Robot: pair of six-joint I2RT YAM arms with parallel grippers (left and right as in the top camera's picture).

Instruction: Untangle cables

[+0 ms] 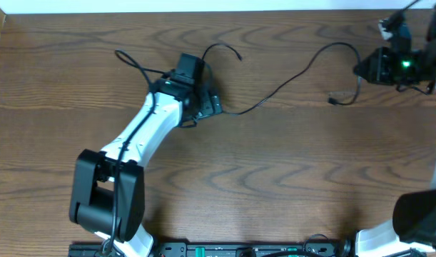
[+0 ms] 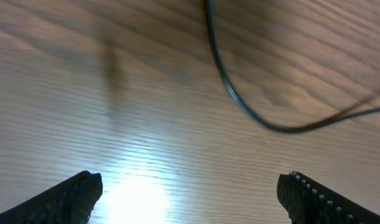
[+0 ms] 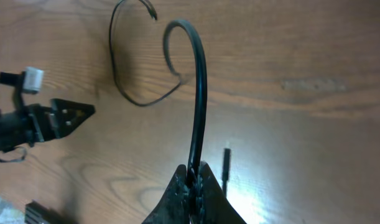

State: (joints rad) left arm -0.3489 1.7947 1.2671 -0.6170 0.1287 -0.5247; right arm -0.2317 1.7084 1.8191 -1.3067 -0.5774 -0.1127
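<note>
A thin black cable [image 1: 296, 71] runs across the table from beside my left gripper [image 1: 203, 101] up to my right gripper [image 1: 367, 69] at the far right. Its small plug end [image 1: 332, 101] hangs loose near the table. In the right wrist view my right gripper [image 3: 196, 171] is shut on this cable [image 3: 199, 93], which arches upward from the jaws. The plug [image 3: 226, 163] lies just beside them. Another black strand [image 1: 135, 64] trails left of my left wrist. My left gripper [image 2: 190, 193] is open just above the wood, the cable [image 2: 239, 106] curving ahead of its fingers, untouched.
The wooden table's [image 1: 275, 178] far edge meets a white wall along the top of the overhead view. My left arm [image 1: 139, 135] crosses the left half from the front edge. The right arm's base [image 1: 417, 221] sits at the front right.
</note>
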